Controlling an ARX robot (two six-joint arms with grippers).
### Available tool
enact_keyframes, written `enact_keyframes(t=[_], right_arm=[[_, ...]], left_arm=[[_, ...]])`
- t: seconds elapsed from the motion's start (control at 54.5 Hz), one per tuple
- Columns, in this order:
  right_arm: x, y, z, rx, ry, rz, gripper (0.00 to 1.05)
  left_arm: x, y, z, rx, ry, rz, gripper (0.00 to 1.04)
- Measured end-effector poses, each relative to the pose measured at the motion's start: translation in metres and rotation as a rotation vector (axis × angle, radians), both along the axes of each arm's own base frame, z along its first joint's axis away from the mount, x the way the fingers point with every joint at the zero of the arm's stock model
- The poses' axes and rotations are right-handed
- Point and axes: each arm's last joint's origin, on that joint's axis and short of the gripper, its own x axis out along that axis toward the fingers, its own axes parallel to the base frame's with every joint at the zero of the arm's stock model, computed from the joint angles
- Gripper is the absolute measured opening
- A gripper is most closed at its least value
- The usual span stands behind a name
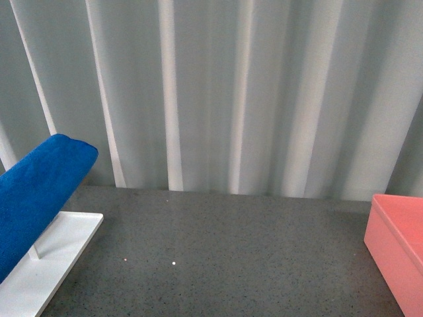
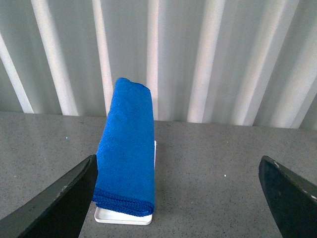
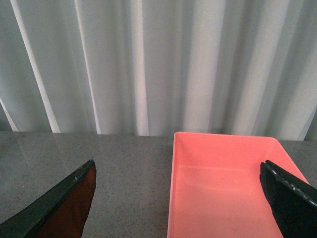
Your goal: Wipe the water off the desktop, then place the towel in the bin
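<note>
Left wrist view first: the left hand (image 2: 177,161) is spread wide, its two dark fingers (image 2: 59,203) sitting in the lower corners of the frame with the towel and grey tabletop (image 2: 208,173) seen through the gap. Just beyond them is the towel (image 2: 126,148), bright blue and folded, draped high above a white rack base (image 2: 119,218), centre-left of frame. Over to the right wrist view: the right hand (image 3: 177,162) is just as wide apart and grips nothing. The bin (image 3: 218,198) lies ahead of it at lower right, salmon pink. Front view now: the towel (image 1: 39,191) is at lower left over the white rack base (image 1: 53,264) and the bin (image 1: 396,244) is at the lower right edge. They are well apart, with speckled tabletop (image 1: 231,251) between them — and behind it all, a pale ribbed wall (image 1: 231,92).
</note>
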Motion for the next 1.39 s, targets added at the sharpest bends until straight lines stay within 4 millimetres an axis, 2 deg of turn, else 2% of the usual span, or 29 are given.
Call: enact_keyframes(t=[1.394], right_arm=[[0.0,0.0,0.0,0.0,0.0,0.0,0.98]], left_arm=[[0.0,0.0,0.0,0.0,0.0,0.0,0.98]])
